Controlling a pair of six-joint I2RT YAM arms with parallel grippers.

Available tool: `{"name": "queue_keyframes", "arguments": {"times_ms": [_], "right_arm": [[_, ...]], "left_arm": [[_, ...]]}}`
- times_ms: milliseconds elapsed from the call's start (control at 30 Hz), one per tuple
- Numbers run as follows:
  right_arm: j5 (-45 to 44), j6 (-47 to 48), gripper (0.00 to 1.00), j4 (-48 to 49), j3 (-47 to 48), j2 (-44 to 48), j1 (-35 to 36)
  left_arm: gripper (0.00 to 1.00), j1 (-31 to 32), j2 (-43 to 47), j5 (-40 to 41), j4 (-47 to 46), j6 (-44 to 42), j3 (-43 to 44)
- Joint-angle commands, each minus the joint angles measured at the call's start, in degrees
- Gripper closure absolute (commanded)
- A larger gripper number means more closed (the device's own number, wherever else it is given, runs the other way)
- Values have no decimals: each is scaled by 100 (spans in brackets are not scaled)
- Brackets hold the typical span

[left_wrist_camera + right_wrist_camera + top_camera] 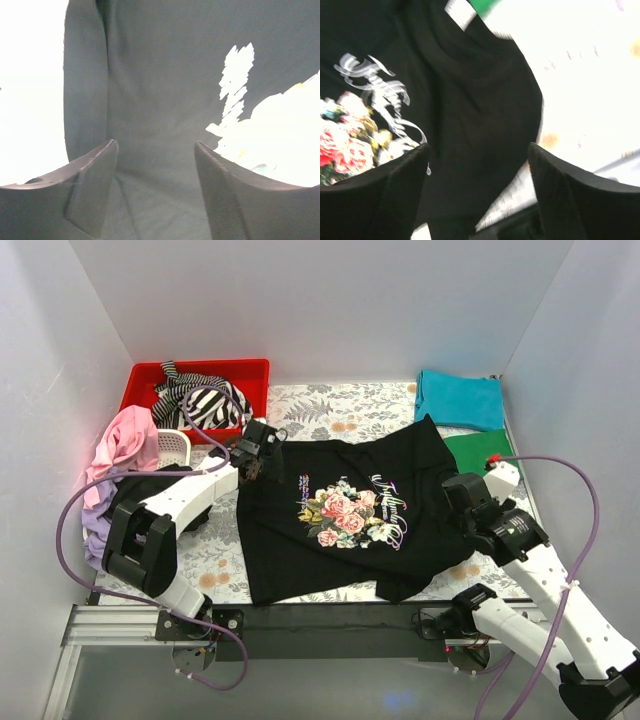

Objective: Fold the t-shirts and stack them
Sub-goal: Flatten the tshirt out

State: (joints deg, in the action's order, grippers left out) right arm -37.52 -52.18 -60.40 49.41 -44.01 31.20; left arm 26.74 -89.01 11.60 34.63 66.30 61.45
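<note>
Nearest you, your right gripper point(462, 490) hangs over the right edge of the black t-shirt point(340, 530), jaws apart and nothing between them; its wrist view shows dark cloth and pale lettering below the fingers. Your left gripper point(250, 455) sits at the shirt's upper left corner, its jaws also apart and empty, cloth close beneath. One arm on each side likely suits a two-handed fold. The shirt lies print-up in the middle of the table point(330, 405), roses and lettering showing, mostly spread but rumpled, with its near right corner turned under. To the left, the pink t-shirt point(125, 440) and lilac t-shirt point(95, 525) are heaped by the white basket point(175, 447), probably waiting. Farther right, the green t-shirt point(478, 448) and teal t-shirt point(460, 398) lie flat, apparently the stack. At the back, the striped t-shirt point(205, 400) fills the red bin point(200, 368).
</note>
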Motion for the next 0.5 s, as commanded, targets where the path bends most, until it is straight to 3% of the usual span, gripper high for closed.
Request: {"name": "queue_keyframes", "arguments": {"times_ms": [0, 233, 367, 400, 467], "right_arm": [[-520, 1446, 10, 1897, 69, -160, -17], [137, 2914, 2, 3391, 227, -1573, -552], [1464, 3337, 4, 3939, 411, -2339, -1544], [1841, 3424, 4, 4079, 438, -2488, -2078], [2919, 3601, 8, 4150, 771, -2989, -2625]], "left_arm": [[36, -29, 271, 624, -106, 14, 612], [33, -213, -327, 82, -404, 304, 965], [33, -301, -722, -245, -677, 454, 948], [33, -310, -784, -263, -712, 445, 974], [33, -319, -907, -185, -712, 462, 1044]]}}
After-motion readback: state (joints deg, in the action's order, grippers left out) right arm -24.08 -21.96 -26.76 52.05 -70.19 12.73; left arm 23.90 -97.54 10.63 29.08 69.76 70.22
